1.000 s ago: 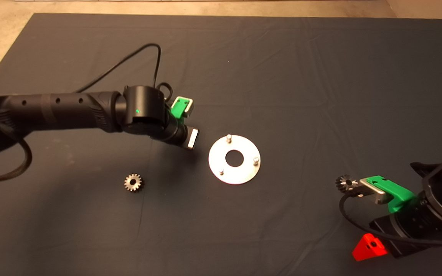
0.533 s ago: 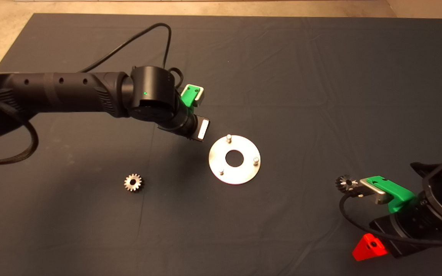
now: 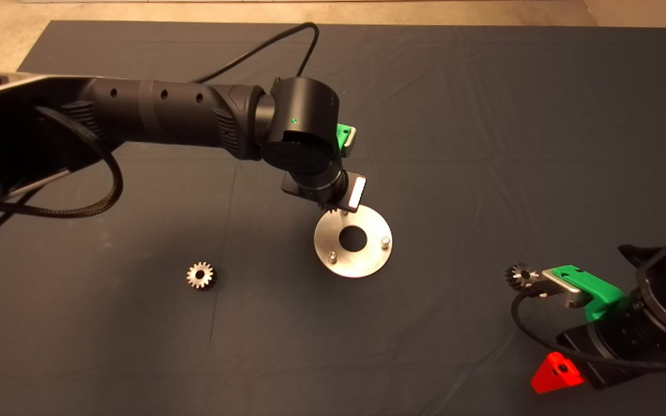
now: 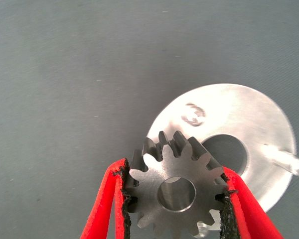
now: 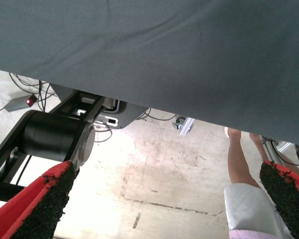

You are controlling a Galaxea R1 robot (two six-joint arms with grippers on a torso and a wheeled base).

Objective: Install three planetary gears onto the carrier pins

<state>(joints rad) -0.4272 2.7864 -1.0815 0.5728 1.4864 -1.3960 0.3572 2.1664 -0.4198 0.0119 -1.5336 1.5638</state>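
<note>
So we've got the left gripper (image 4: pixel 174 199) clamped on a small silvery toothed gear (image 4: pixel 175 191), bore upright, right over the shiny silver ring disc (image 3: pixel 353 241) w/ upright pins, the far pin (image 3: pixel 344 212) just beside it. Right gripper (image 5: pixel 164 199) is parked wide open.

Left claw (image 4: pixel 175 196) (gripping a gear (image 4: pixel 177 191)) reached the disc (image 3: pixel 367 260)

Black arms (image 3: pixel 165 115), green grippers, red black-padded fingers (image 4: pixel 107 209), black cables.
</note>
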